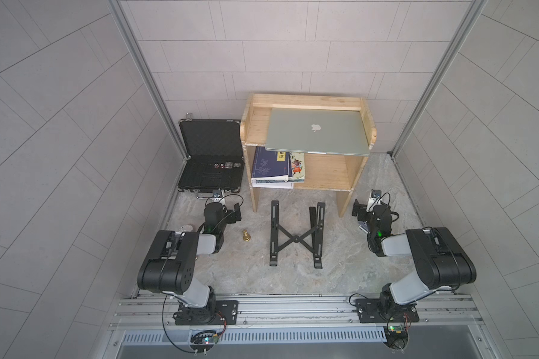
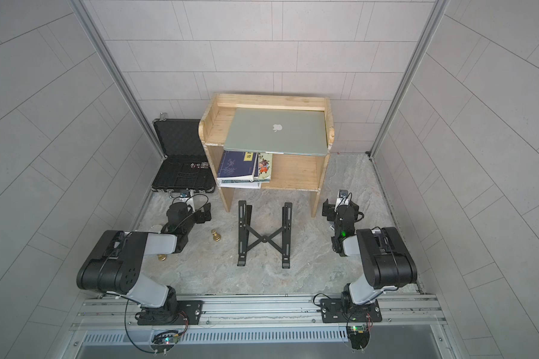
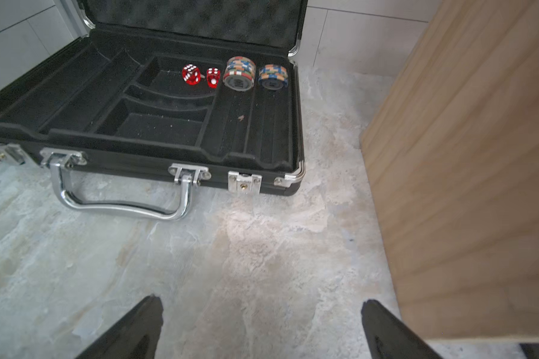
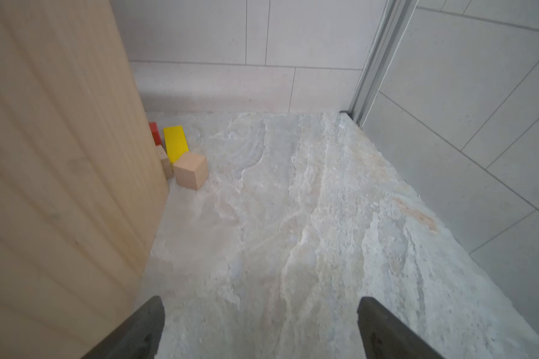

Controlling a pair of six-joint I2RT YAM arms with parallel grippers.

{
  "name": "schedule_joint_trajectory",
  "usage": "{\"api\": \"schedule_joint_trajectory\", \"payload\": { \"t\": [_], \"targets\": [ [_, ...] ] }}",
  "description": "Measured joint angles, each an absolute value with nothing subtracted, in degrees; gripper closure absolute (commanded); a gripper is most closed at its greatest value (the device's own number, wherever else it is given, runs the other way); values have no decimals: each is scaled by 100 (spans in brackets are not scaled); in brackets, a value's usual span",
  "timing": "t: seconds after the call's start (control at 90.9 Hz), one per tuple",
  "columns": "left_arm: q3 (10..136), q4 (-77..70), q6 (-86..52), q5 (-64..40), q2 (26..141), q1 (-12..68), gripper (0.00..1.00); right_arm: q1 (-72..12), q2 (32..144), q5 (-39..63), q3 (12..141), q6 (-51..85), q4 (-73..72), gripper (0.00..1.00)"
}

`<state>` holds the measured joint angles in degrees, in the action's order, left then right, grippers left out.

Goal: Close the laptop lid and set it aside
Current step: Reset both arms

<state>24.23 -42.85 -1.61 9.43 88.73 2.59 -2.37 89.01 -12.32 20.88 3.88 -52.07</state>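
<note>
Two black-and-grey arms rise from the aluminium rail [image 1: 293, 303] at 6 o'clock, one at 7 and one at 5. Each is folded with the elbow high and the forearm stretched toward 12. Low over the mottled, stone-patterned tabletop [image 1: 293, 279] hangs the left gripper [image 3: 262, 303], between the briefcase and the shelf's side panel. Its dark tapered fingers are spread wide and empty. Beside the shelf's other side panel, the right gripper [image 4: 261, 300] mirrors it, fingers likewise parted with nothing between them.

At 12 o'clock stands a two-tier shelf [image 1: 324, 172] of pale, grainy wood with a low rim round its top. On that top tier lies the laptop [image 1: 318, 140], a thin silver-grey slab with rounded corners. Its lid [image 2: 277, 136] is shut flat, apple logo upward, and its front edge juts a little past the board.

At 10 o'clock an open briefcase [image 1: 210, 174] shows black egg-crate foam, flocked compartments, and a chrome handle and latches. A black metal folding stand [image 1: 296, 239] with an X brace sits at centre. Books [image 1: 269, 166] are stacked at the lower tier's 9 o'clock end. A yellow block [image 4: 175, 143], a plain wooden cube [image 4: 190, 170] and a red block cluster against the shelf's side panel. Striped chip stacks [image 3: 239, 74] and two translucent red dice [image 3: 191, 74] sit in the case. A gold pawn [image 1: 246, 236] stands at 9 o'clock of the stand.
</note>
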Motion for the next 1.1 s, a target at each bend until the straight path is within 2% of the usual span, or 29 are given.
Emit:
{"api": "schedule_joint_trajectory", "payload": {
  "t": [1.101],
  "targets": [
    [2545,-4219,-99,1057,8860,340,0,-185,8882,-1157,2206,405,-4925,0]
  ]
}}
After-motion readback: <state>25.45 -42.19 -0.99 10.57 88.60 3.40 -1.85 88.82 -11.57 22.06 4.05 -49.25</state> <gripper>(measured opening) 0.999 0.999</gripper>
